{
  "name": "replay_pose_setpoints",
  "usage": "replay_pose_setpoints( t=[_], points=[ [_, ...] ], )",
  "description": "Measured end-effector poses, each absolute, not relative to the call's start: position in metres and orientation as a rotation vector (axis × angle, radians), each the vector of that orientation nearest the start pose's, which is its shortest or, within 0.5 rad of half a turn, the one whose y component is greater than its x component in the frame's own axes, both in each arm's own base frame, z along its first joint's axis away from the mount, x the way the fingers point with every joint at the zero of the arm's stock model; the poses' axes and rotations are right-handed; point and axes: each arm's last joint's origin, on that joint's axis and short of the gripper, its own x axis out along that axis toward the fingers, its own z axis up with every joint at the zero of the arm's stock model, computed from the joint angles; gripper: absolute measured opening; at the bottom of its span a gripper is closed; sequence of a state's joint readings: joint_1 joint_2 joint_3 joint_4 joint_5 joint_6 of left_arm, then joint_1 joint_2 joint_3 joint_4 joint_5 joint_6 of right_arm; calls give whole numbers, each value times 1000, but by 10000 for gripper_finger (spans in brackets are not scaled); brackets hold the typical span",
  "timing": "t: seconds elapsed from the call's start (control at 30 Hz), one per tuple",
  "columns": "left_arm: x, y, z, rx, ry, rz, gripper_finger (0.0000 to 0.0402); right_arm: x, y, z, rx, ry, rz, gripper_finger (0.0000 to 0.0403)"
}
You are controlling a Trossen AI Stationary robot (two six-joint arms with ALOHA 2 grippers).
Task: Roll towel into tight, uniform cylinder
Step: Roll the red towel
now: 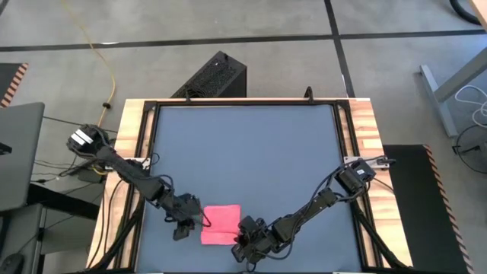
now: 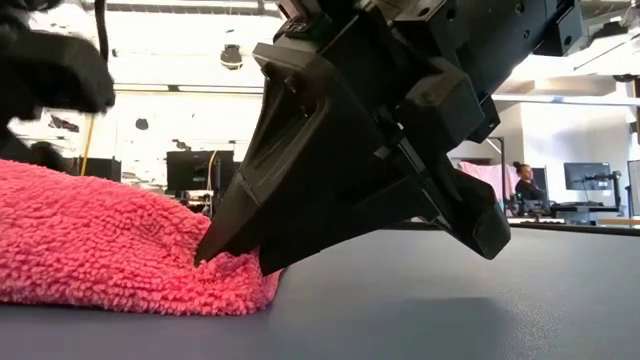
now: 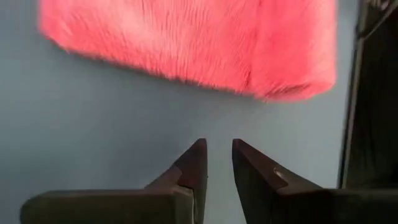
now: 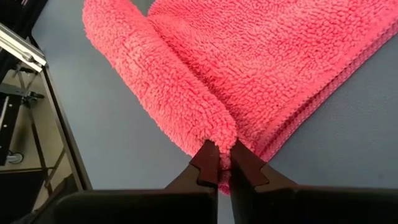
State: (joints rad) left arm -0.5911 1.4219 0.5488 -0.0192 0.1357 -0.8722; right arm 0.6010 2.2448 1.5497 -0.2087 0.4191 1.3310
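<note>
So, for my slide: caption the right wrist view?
Right gripper pinches the rolled edge of the pink towel on the table.

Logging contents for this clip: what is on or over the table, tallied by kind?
Pink towels: 1, the towel, partly rolled at one edge.
Grippers: 2, the left gripper off the towel, the right gripper pinching the rolled edge.
Tables: 1, the table.
Total: 4

The towel (image 4: 249,74) is seen as soft cloth with a rough, looped, fluffy pile and a stitched edge. The tabletop (image 1: 243,152) is shown as a smooth, matt grey surface, bordered by a pale wooden frame (image 1: 365,122) with visible grain. The right gripper (image 4: 224,163) and the left gripper (image 3: 217,158) are made of dark, matt, hard material resembling plastic.
</note>
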Motion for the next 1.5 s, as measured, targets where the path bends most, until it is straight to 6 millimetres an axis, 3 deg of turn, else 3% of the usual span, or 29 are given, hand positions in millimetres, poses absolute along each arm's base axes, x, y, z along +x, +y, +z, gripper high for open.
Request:
replay_pose_setpoints(
  t=[0.1,0.27,0.37,0.6,0.77,1.37,1.5],
  points=[
    [195,-145,159,-497,966,-273,63,394,255,125,813,741,-362,34],
    [184,-169,199,-302,509,-337,64,395,255,125,814,741,-362,35],
    [184,-185,197,-214,388,-321,64,395,254,125,817,739,-363,34],
    [208,-201,139,-163,445,-241,64,396,254,125,819,738,-363,36],
    [218,-200,118,-162,500,-182,64,396,254,125,822,738,-364,35],
    [219,-191,106,-166,598,-110,64,401,250,126,822,720,-347,59],
    [219,-192,106,-169,606,-122,64,401,249,130,793,722,-330,82]
  ],
)
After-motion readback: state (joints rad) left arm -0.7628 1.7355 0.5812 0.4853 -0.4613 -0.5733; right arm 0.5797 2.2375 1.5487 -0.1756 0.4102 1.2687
